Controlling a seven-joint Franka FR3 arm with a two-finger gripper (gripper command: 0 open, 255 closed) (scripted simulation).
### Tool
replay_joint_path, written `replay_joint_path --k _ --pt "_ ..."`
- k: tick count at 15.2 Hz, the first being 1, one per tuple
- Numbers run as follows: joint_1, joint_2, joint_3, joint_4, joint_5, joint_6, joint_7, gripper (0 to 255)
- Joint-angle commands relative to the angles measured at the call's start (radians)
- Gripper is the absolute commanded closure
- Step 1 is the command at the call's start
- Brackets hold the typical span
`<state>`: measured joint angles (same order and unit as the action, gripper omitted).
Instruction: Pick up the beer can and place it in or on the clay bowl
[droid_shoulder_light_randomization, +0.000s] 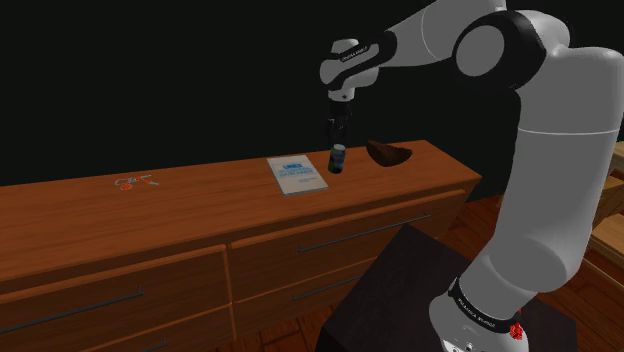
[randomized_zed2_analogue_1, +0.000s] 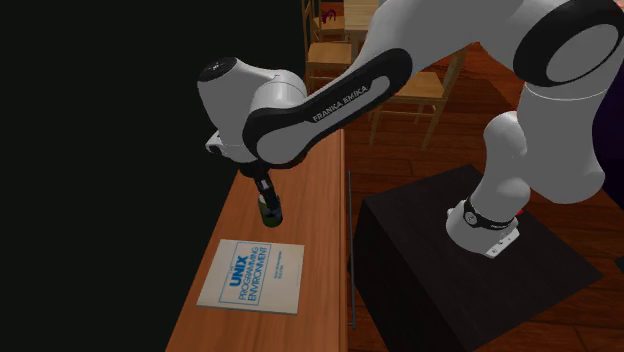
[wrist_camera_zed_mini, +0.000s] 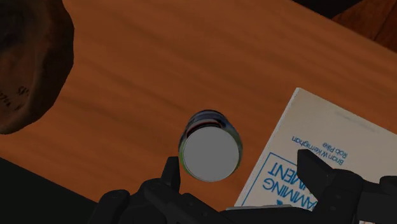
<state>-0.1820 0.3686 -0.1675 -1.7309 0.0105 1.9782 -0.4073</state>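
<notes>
In the shoulder view the white arm (droid_shoulder_light_randomization: 545, 170) rises from its base (droid_shoulder_light_randomization: 480, 312) at five o'clock, bends at one o'clock and reaches toward nine o'clock. Its wrist (droid_shoulder_light_randomization: 350, 66) turns down, so the black gripper (droid_shoulder_light_randomization: 337, 138) points to six o'clock. In the wrist view the two fingers (wrist_camera_zed_mini: 170, 175) stand apart, clasping nothing.

Can (wrist_camera_zed_mini: 210, 153) below my gripper (wrist_camera_zed_mini: 242, 167), fingers parted
I see it upright near the counter's (wrist_camera_zed_mini: 159, 63) edge, a book (wrist_camera_zed_mini: 324, 153) just beside it, a brown bowl (wrist_camera_zed_mini: 28, 63) apart.
</notes>
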Motion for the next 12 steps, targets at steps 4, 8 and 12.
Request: replay_joint_path --k 4,8,12 --pt "-0.02 0.096 -0.003 0.071 0.007 0.01 -0.022 0" --pt "-0.022 0.112 -0.002 0.039 0.01 0.057 -0.023 0" --pt "-0.022 0.119 -0.002 0.028 0.011 0.076 -0.024 0"
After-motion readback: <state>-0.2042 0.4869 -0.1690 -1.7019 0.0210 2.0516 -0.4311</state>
